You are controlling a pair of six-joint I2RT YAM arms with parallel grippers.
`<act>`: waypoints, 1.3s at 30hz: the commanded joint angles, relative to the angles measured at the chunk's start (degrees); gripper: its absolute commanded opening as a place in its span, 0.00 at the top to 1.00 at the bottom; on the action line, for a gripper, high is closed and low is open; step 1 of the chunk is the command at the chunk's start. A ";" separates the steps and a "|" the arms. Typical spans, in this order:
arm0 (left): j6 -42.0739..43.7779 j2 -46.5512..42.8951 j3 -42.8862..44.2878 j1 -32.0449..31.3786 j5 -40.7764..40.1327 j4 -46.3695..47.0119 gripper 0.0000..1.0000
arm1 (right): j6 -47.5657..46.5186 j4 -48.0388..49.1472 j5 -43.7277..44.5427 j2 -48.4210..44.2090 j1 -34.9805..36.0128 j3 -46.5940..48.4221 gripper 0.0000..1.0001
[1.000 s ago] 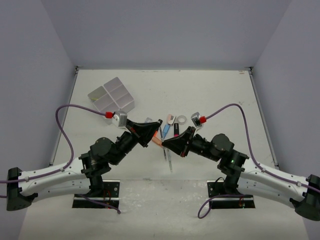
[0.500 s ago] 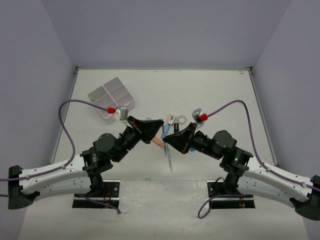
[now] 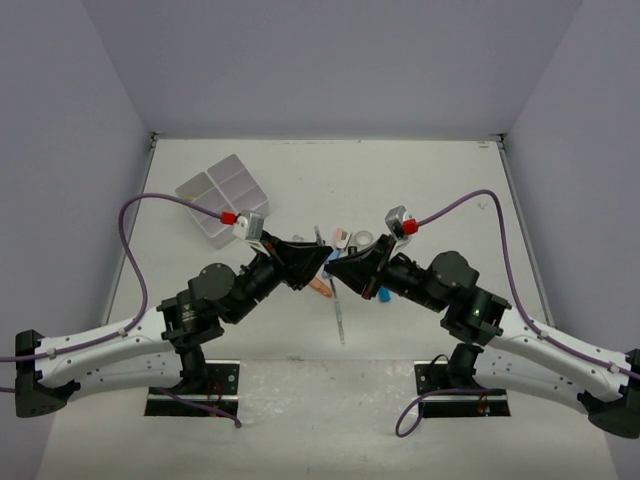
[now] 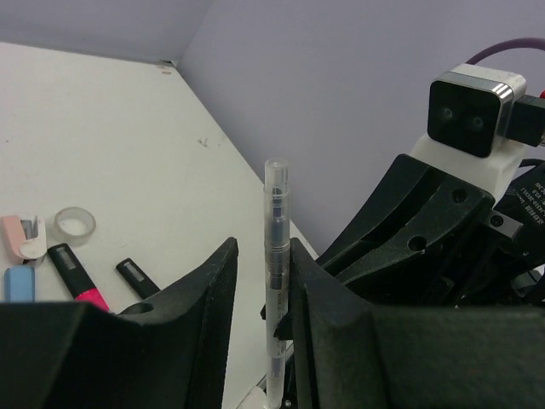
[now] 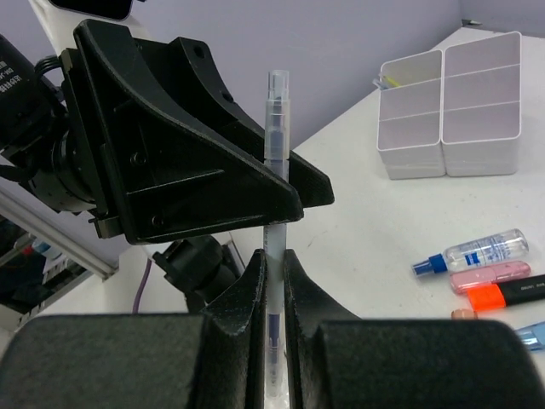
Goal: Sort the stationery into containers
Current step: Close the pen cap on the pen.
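A thin clear pen (image 5: 274, 128) stands between both grippers above the table's middle. It also shows in the left wrist view (image 4: 276, 230) and the top view (image 3: 339, 315). My right gripper (image 5: 272, 254) is shut on the pen's lower part. My left gripper (image 4: 262, 247) is open around the same pen, which rests against one finger with a gap to the other. The two grippers meet tip to tip (image 3: 328, 265). The white six-compartment tray (image 3: 222, 200) stands at the far left; in the right wrist view (image 5: 451, 119) something yellow lies in one compartment.
On the table under the grippers lie a clear tape roll (image 4: 75, 223), a pink highlighter (image 4: 78, 273), a pink-and-white item (image 4: 24, 237), a small bottle with a blue cap (image 5: 477, 253) and an orange highlighter (image 5: 507, 294).
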 commanded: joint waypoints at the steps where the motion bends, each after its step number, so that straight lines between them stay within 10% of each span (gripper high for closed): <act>1: 3.68 -0.12 3.63 0.07 -0.02 -4.33 0.87 | -0.55 6.29 -1.78 -0.22 0.15 0.93 1.00; 5: 5.39 -0.51 3.95 0.07 3.57 -2.81 1.00 | -1.06 6.01 -3.69 0.89 0.06 1.26 0.96; 9: 9.06 -2.35 2.60 0.07 11.80 2.16 1.00 | -1.25 6.47 -6.57 3.85 0.09 1.15 0.67; 15: 11.05 -3.01 4.45 0.07 13.34 1.82 1.00 | -0.90 7.44 -7.28 5.56 0.15 1.76 0.97; 19: 12.23 -1.39 7.72 0.07 10.02 -3.07 0.54 | -1.67 6.87 -7.32 5.08 0.15 2.38 1.00; 22: 13.01 -1.23 9.41 0.07 7.20 -5.33 0.43 | -2.29 6.14 -8.07 5.32 0.14 2.73 1.00; 33: 15.00 -0.29 14.28 0.07 3.11 -9.82 0.53 | -3.12 5.42 -10.31 5.69 0.15 3.26 1.00; 39: 13.69 0.06 12.97 0.07 3.63 -10.09 0.74 | -3.73 4.81 -10.14 5.08 0.07 4.13 1.00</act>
